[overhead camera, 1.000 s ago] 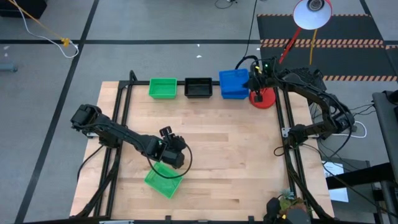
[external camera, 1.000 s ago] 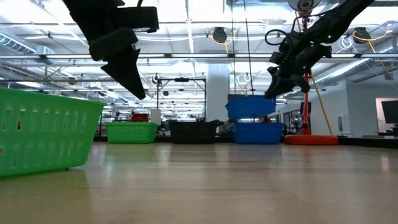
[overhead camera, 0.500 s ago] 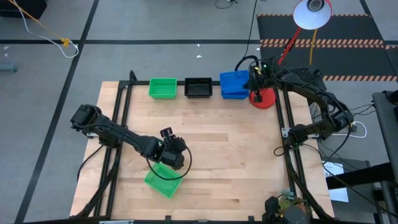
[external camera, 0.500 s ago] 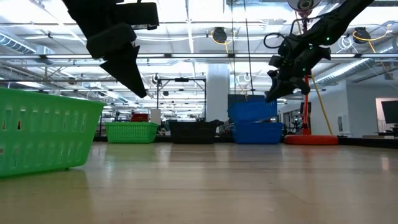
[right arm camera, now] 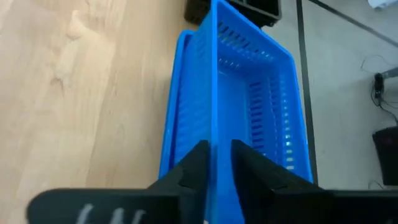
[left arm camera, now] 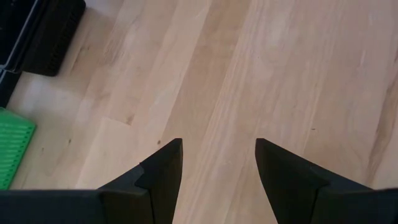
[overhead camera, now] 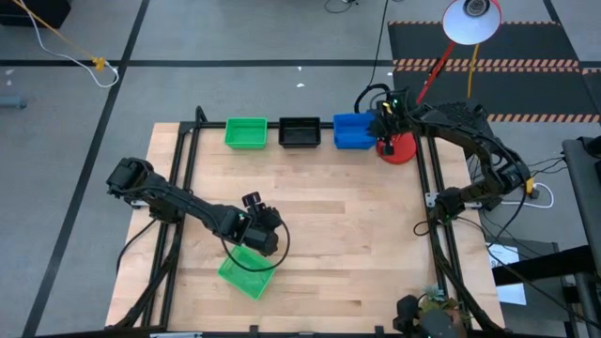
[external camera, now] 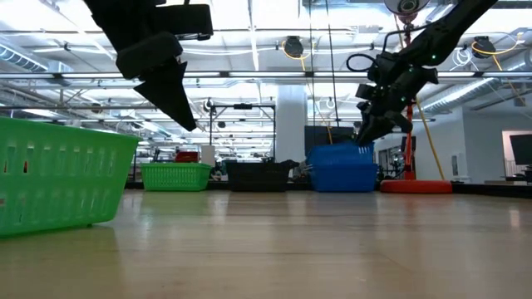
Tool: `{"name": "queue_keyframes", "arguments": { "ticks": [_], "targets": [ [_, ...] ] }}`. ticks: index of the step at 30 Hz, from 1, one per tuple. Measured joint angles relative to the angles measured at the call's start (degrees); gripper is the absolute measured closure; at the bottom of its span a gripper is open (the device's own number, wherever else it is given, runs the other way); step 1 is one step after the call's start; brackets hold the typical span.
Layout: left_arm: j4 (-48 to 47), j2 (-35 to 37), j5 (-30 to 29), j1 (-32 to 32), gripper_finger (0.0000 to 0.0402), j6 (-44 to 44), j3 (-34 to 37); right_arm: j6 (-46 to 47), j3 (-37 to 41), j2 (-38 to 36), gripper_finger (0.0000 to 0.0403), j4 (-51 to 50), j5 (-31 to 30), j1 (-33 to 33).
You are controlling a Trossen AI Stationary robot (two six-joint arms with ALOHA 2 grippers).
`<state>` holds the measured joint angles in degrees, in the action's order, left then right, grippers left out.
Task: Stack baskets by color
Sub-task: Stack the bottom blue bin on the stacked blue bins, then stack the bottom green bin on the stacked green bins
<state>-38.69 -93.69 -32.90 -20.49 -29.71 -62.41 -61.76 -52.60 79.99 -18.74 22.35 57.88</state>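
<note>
1. The blue baskets (overhead camera: 353, 131) sit nested at the far right of the bench (overhead camera: 357, 244), beside the black basket stack (overhead camera: 300, 132) and the green basket stack (overhead camera: 246, 132).
2. The right gripper (right arm camera: 217, 163) straddles the top blue basket's wall, jaws only slightly parted.
3. To finish well, it should open wider and lift straight up, so the rim doesn't snag.
4. The left gripper (left arm camera: 217, 168), jaws spread and empty, hovers by the near-left green basket (overhead camera: 248, 272).
</note>
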Motion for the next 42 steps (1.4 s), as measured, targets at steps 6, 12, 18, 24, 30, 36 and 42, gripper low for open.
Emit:
{"name": "queue_keyframes", "arguments": {
  "ticks": [6,12,18,24,30,36,42],
  "targets": [
    [-0.1,0.0,0.0,-0.1,0.0197,0.0,0.0,2.4,0.0,-0.1,0.0291,-0.1,-0.6,-1.3],
    [-0.2,0.0,2.1,-1.0,0.0197,0.0,0.0,3.2,0.0,-3.1,0.0253,0.4,-4.3,-3.1],
    [-1.9,2.7,3.4,-3.2,0.0197,-0.4,0.0,14.4,0.0,-12.0,0.0247,0.7,-4.2,-8.9],
    [-3.6,8.2,6.8,-8.5,0.0197,1.0,0.0,29.5,0.0,-22.1,0.0254,-0.9,-4.1,-19.4],
    [-5.2,9.0,14.9,-17.7,0.0201,1.2,0.0,43.1,0.0,-29.0,0.0254,-4.5,-4.1,-32.2],
    [-4.8,8.9,17.9,-27.4,0.0234,-5.2,0.0,51.1,0.2,-30.2,0.0254,-4.9,-5.8,-45.7],
    [-4.7,7.6,16.1,-33.9,0.0253,-10.7,0.0,50.2,7.8,-30.1,0.0255,5.4,-14.4,-56.5]
  ]
}}
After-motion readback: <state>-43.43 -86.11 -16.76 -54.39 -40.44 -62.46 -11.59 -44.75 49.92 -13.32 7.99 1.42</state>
